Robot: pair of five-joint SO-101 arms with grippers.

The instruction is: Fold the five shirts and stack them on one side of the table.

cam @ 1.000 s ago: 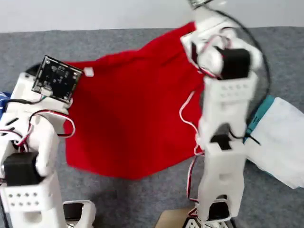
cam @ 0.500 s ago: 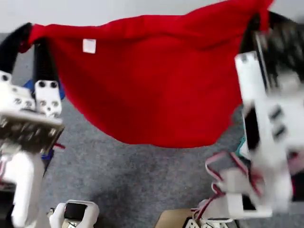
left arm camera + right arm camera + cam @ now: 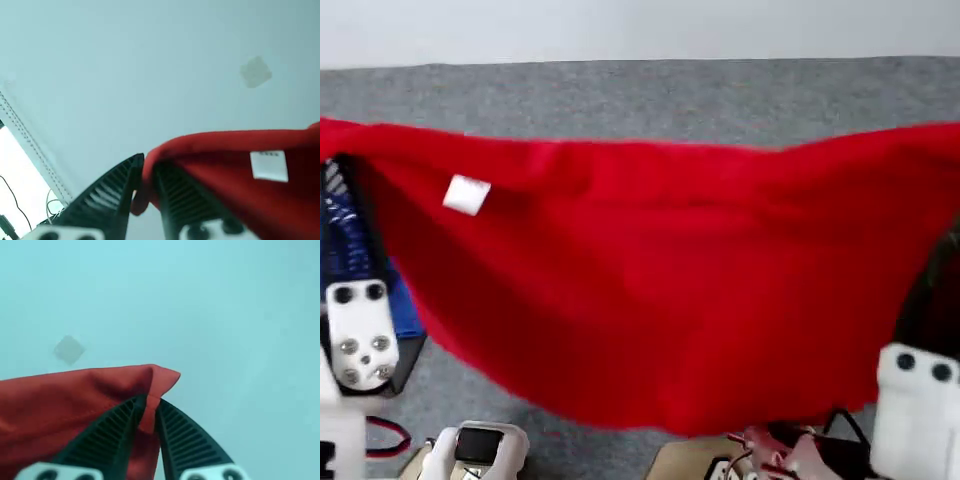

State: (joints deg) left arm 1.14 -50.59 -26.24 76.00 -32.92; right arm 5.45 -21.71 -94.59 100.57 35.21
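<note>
- High view. The red shirt (image 3: 650, 290) hangs in the air across the whole width of the frame. Its upper edge runs from the left margin to the right margin, and its body sags in a deep curve toward the lower centre. The grey table (image 3: 620, 95) shows along the upper part of the frame. A white tag (image 3: 467, 195) sits at the upper left of the cloth. The left arm (image 3: 358, 335) stands at lower left and the right arm (image 3: 918, 400) at lower right.
- Left wrist view. The left gripper (image 3: 149, 167) is clamped on a bunched end of the red shirt, with a roll of cloth pinched between its ribbed jaws. The white tag lies near the grip.
- Right wrist view. The right gripper (image 3: 150, 407) is closed on the shirt's other end. A small peak of folded fabric stands just beyond the jaw tips.
- Handling, judged from the sag. The fabric appears light, soft and limp, so it keeps no shape of its own and drapes wherever it is unsupported. It is not fragile.
- Where to hold. Corners and hems, where the cloth doubles, probably give the firmest hold. The two holds seen here are shallow, so one could slip under a sharp pull.
</note>
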